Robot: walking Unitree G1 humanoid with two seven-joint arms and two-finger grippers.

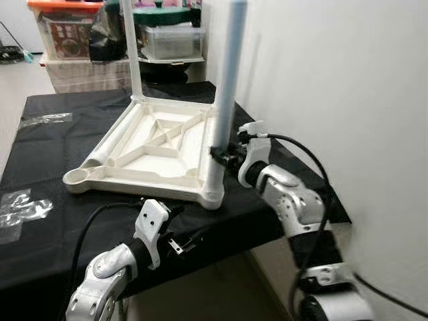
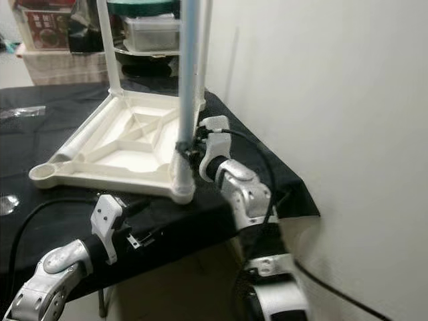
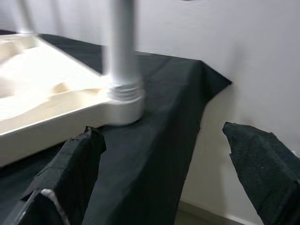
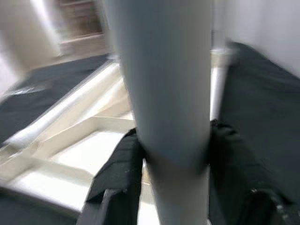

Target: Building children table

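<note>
A: Lying upside down on the black-draped counter [image 1: 53, 120]: a white moulded plastic tabletop [image 1: 150, 150], square with rounded corner sockets, underside ribbed with raised diagonal braces.

B: And the legs?

A: Standing upright in the near right corner socket, a smooth pale tube leg [image 1: 226, 87], faintly bluish, round in section, ringed at the base where seated in the collar. Rising from the far corner, a second white leg [image 1: 135, 57], thinner-looking. Lying flat along the left edge of the tabletop, a third tube [image 1: 114, 142].

B: Right hand?

A: Right hand [image 1: 219, 155] clamped on the near leg, low, just above the socket; textured black fingers [image 4: 121, 173] pressed against both sides of the tube.

B: Left hand?

A: Left hand [image 1: 179, 242] held wide, gripping nothing, low at the near edge of the counter, just in front of the tabletop corner. Matte, woven-looking black fingers [image 3: 70, 168] spread either side of the cloth edge.

B: Anything else?

A: Crinkled clear plastic wrap [image 1: 23, 207] on the cloth at the left; stacked clear storage bins [image 1: 70, 30] with coloured lids beyond the counter; plain white wall [image 1: 348, 87] on the right.
</note>
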